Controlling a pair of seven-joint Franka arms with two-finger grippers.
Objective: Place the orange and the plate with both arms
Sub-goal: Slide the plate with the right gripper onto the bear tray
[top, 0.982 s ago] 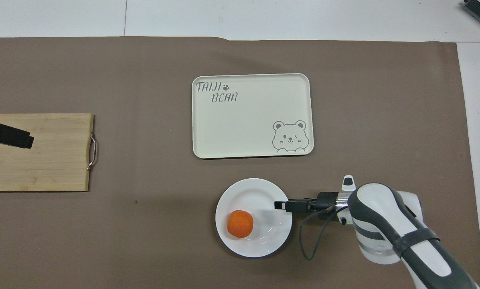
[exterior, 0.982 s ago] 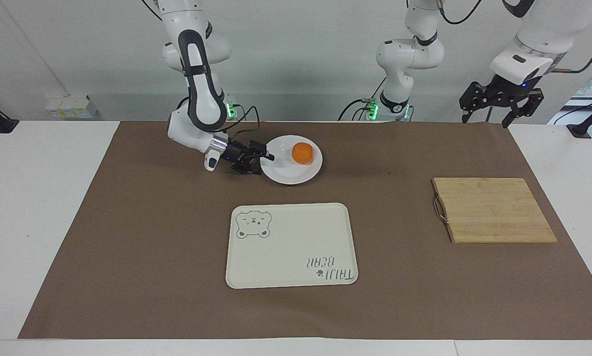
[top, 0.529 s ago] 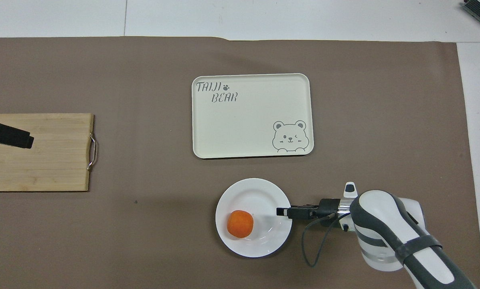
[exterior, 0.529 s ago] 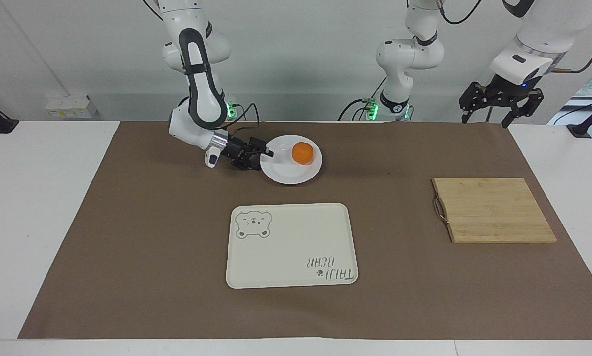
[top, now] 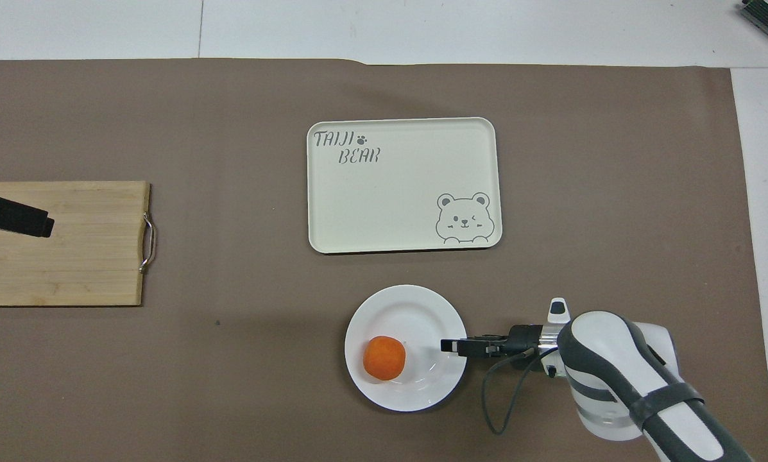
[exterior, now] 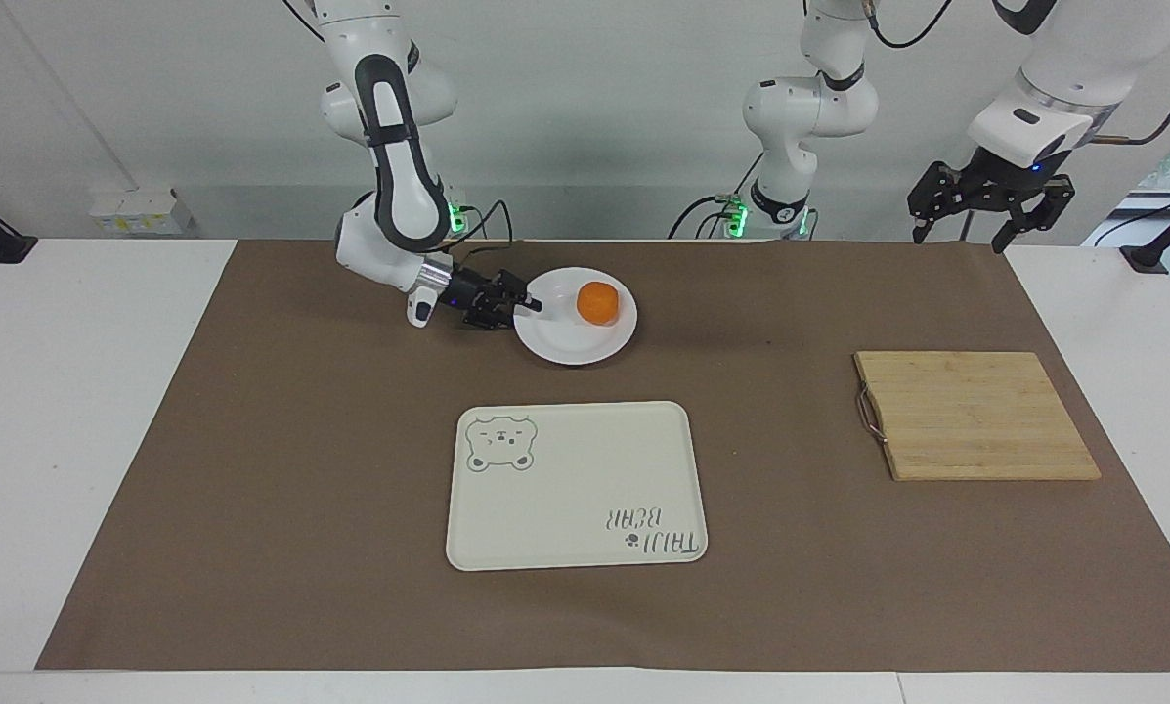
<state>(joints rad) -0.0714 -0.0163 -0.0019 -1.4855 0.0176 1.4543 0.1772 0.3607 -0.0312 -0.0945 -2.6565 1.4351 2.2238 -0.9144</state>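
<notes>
Table (exterior: 252, 440), brown-covered: you have open room all around the tray (exterior: 575, 484); board (exterior: 975, 416) toward the left arm's end; plate (exterior: 585, 337) lies between tray and robots, the orange (exterior: 598, 302) on it; right gripper (exterior: 531, 305) at its rim, jaws around that edge, whether clamped you cannot tell; left gripper (exterior: 990, 210) waits raised, jaws apart

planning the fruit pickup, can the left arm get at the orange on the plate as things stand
Probably yes. The orange sits uncovered on the white plate; the right claw is at the plate's rim toward the right arm's end, away from the fruit. The left claw waits raised above the table.
</notes>
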